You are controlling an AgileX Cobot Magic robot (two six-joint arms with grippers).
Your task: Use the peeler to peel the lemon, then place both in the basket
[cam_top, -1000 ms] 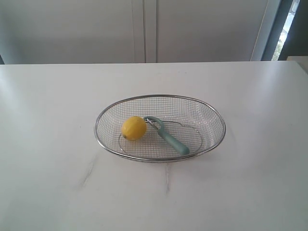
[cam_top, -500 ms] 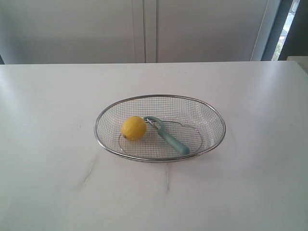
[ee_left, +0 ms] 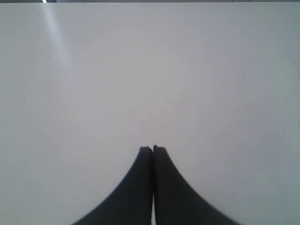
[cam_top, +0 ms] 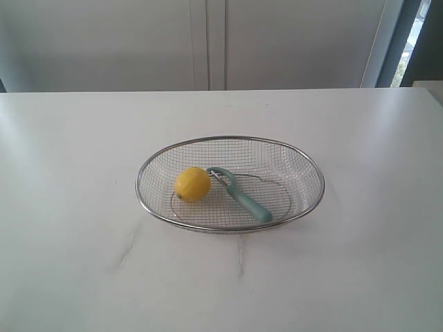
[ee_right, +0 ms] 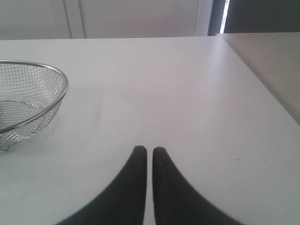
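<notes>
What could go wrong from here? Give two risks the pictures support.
1. The round yellow lemon lies close beside the pale teal plastic peeler in the shallow oval silver wire-mesh basket; lifting either might roll the lemon.
2. The basket rests unheld on the smooth white table; a knock on its rim might slide it.

White tabletop (cam_top: 76,207), matte, filling the frame from the upper third down to the bottom edge, faint grey streaks (cam_top: 128,250) at lower centre, one oval wire-mesh basket (cam_top: 277,155) standing directly on it at centre, base ring on the surface.
</notes>
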